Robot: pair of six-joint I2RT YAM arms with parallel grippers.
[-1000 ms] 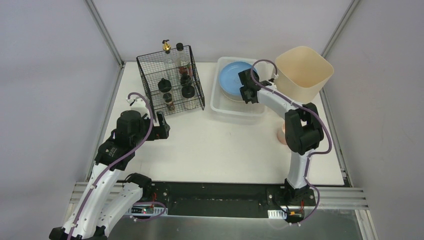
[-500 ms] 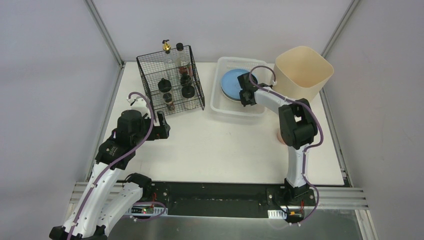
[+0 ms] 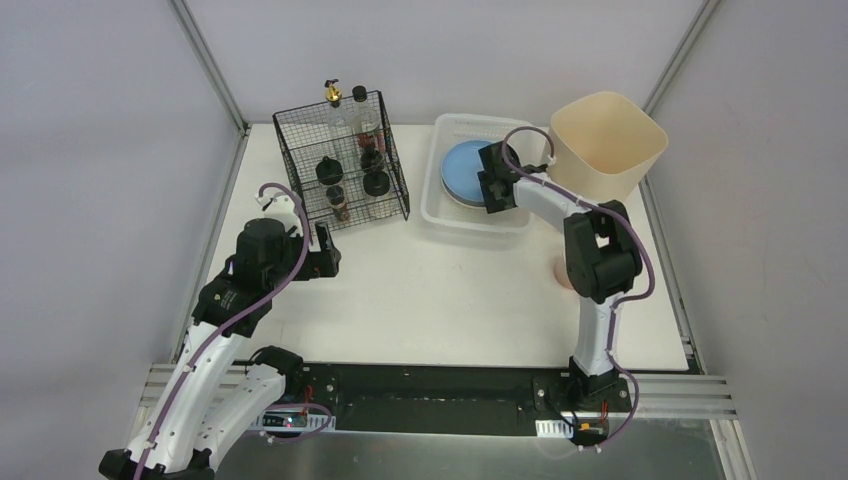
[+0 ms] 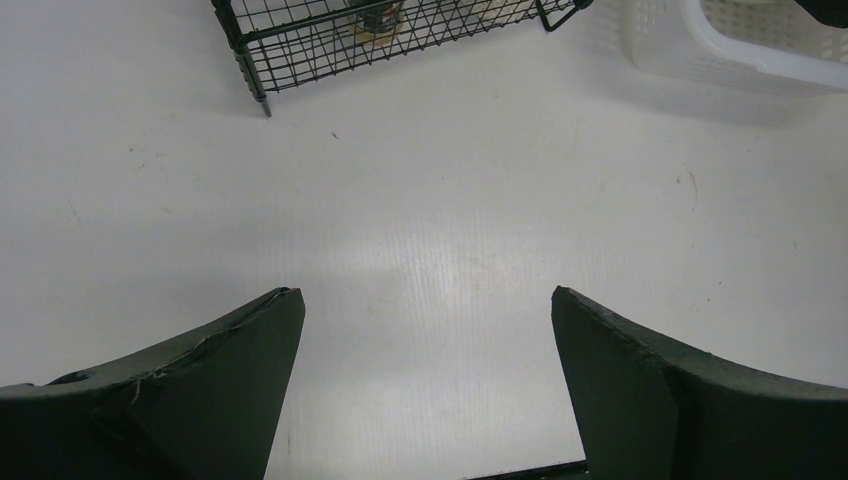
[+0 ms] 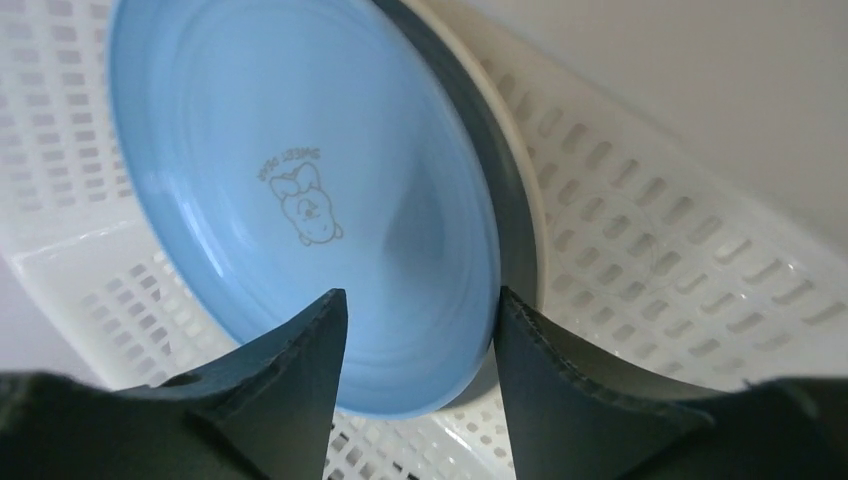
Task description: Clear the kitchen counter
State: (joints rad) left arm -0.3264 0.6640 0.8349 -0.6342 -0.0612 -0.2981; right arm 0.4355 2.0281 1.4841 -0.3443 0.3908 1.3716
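Change: the plate (image 3: pixel 465 170) is now sitting lower in the basket (image 3: pixel 440 205) than a second ago, when it was being held higher and more tilted.
Meaning: this item is probably counting as cleared; what is left is backing the arm out.
Right claw (image 3: pixel 497 188): hanging at the plate's right edge with its jaws partly apart. In the wrist view the blue face (image 5: pixel 300 150) is showing through the gap, and the jaws seem to be gripping nothing, though the rim contact is hard to read.
Plate rest: resting on a cream-rimmed dish (image 5: pixel 510 200) beneath it.
Left claw (image 4: pixel 425 295): waiting spread wide and empty over the bare tabletop (image 4: pixel 450 200), just beside the rack (image 3: pixel 340 165).
Tabletop (image 3: pixel 440 290): running under everything, from the arm bases to the far wall.
Around: bottles are standing in the rack, and the beige bin (image 3: pixel 605 140) is sitting at the far right corner.
In the way: a pinkish item (image 3: pixel 563 272) is lying on the tabletop, mostly hidden under the right arm, which must be moving off before it can be reached.
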